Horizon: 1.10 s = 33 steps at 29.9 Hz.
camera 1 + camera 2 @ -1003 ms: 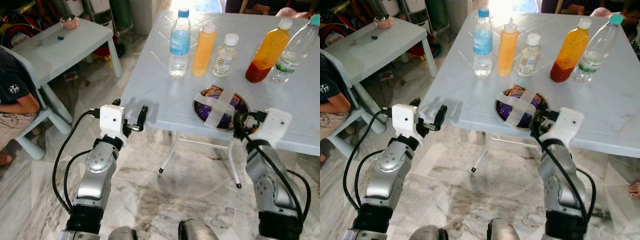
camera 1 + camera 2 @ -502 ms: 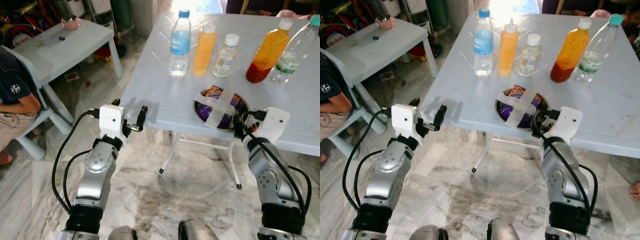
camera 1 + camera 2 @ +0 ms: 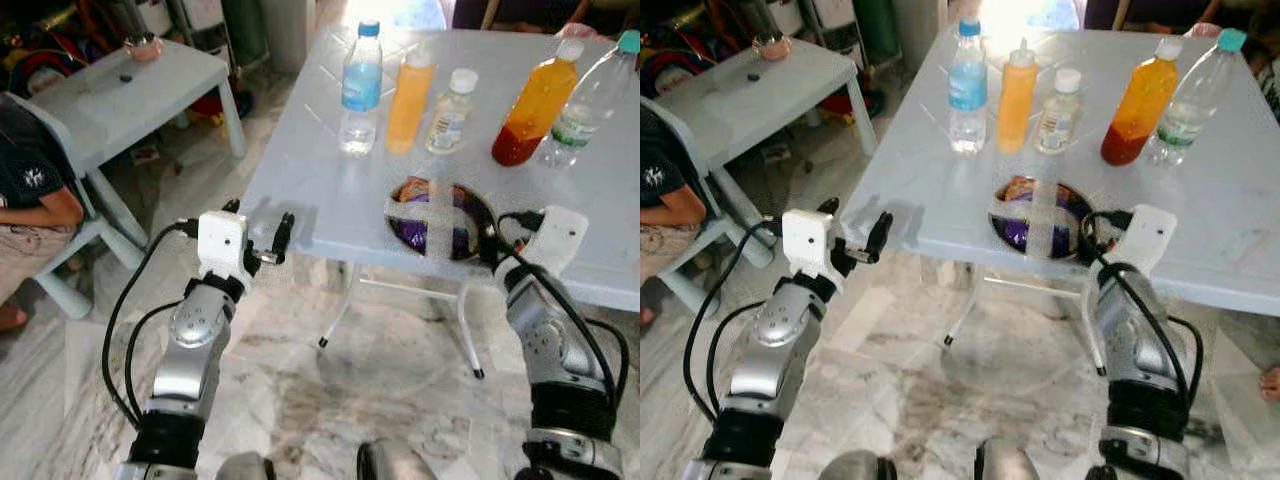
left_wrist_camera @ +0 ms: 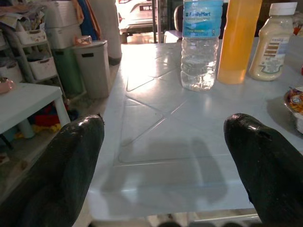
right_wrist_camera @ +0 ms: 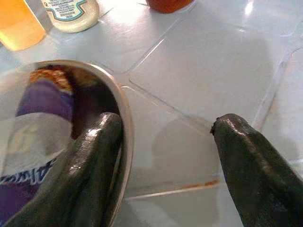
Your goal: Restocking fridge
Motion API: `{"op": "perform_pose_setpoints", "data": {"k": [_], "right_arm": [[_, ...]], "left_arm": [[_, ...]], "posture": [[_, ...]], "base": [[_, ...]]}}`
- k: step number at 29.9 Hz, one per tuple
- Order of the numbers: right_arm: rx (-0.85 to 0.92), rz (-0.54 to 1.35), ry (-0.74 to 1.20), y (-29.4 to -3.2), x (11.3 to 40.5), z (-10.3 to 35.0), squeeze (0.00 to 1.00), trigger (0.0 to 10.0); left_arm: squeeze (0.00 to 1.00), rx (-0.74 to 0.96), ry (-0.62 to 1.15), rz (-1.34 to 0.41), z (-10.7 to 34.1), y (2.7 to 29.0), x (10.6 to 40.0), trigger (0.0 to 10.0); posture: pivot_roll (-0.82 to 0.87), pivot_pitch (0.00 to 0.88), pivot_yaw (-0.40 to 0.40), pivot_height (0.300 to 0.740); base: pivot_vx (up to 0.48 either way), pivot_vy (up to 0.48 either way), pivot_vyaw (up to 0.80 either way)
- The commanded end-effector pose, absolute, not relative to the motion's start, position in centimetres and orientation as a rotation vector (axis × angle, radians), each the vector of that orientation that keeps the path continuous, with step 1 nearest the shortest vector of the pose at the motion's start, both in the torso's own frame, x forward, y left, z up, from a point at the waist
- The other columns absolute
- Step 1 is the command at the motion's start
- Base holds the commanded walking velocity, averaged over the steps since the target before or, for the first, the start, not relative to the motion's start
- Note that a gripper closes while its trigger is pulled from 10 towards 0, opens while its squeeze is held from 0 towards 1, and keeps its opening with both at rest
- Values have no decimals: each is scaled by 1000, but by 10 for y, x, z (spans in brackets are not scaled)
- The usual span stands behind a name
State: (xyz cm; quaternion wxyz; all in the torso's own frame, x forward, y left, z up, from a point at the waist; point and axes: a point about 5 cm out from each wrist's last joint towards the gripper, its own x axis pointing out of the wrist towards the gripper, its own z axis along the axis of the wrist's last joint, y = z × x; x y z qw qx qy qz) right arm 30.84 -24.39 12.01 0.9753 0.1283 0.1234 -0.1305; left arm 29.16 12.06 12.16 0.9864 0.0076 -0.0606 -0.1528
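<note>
Five bottles stand in a row at the back of the pale blue table (image 3: 340, 215): a water bottle (image 3: 360, 85) with a blue cap, an orange squeeze bottle (image 3: 410, 95), a small white-capped bottle (image 3: 450, 112), an orange juice bottle (image 3: 535, 105) and a clear bottle (image 3: 590, 100) with a teal cap. A metal bowl (image 3: 440, 218) of snack packets, taped over with a white cross, sits near the front edge. My right gripper (image 5: 165, 156) is open, one finger (image 5: 94, 165) over the bowl's right rim, the other above the table. My left gripper (image 3: 258, 222) is open at the table's near left corner.
A small pale side table (image 3: 120, 95) with a pink bowl (image 3: 143, 45) stands at the back left. A person (image 3: 30, 190) sits on a white chair at the left edge. Folding table legs (image 3: 335, 310) stand on the marble floor ahead of me.
My right gripper has moved a little at the bowl's right rim. The bowl has turned, its tape cross now standing upright. The left arm has hardly moved.
</note>
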Motion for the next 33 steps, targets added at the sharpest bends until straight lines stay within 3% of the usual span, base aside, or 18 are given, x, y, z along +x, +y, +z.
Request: {"op": "perform_pose_setpoints", "data": {"k": [1,2,3,14,15,33], "right_arm": [[275,-247,300,-245,309,111,0,8627],[276,-235,313,-245,309,110,0,8627],[274,-206,343,-243,310,106,0,10000],[358,-96,380,-243,318,105,0,9843],[366,-105,382,-245,319,105,0,0],[546,-261,420,-251,318,90,0,0]], "left_arm": [[0,29,-123,-309,123,124,290,10000],[0,29,-123,-307,123,124,290,10000],[0,30,-122,-306,123,125,290,10000],[0,36,-117,-303,122,127,290,10000],[0,36,-117,-304,123,127,290,10000],[0,36,-119,-304,123,127,290,10000]], "posture": [[-85,72,51,740],[-85,72,51,740],[-83,78,52,740],[-80,83,57,740],[-79,85,57,740],[-78,87,59,740]], "base": [[0,0,0],[0,0,0],[0,0,0],[0,0,0],[0,0,0],[0,0,0]]}}
